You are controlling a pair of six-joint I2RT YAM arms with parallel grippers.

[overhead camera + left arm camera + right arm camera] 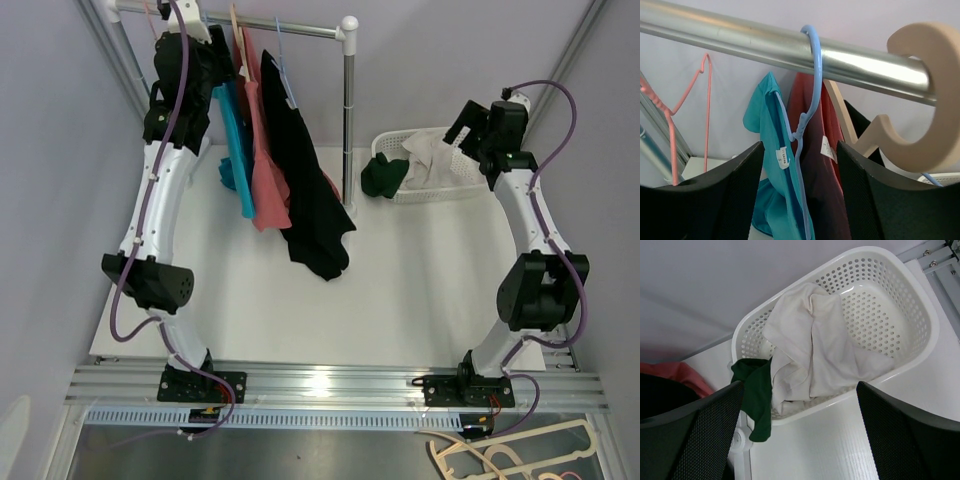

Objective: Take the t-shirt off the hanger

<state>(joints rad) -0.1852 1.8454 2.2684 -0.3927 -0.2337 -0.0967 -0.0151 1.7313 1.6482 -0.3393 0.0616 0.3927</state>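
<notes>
Two part-open, empty fingers of the left pincer [800,150] frame the teal t-shirt [765,125], hanging straight down dead ahead on its blue hanger [813,75], far left. Right pincer [800,390], open too, sits way off over the basket [900,315].

Three shirts [268,180] are being carried on hangers [809,90] by a rail [285,30] over the far left of the table [420,300]; a post [349,120] is being used under the rail's right end. Right of the post, a basket [922,305] is being supported by the table, one cloth [815,340] being held in it, another cloth [757,395] being hung over its left rim. The right gripper [800,387] is being held above it, the left gripper [800,150] beside the rail.
</notes>
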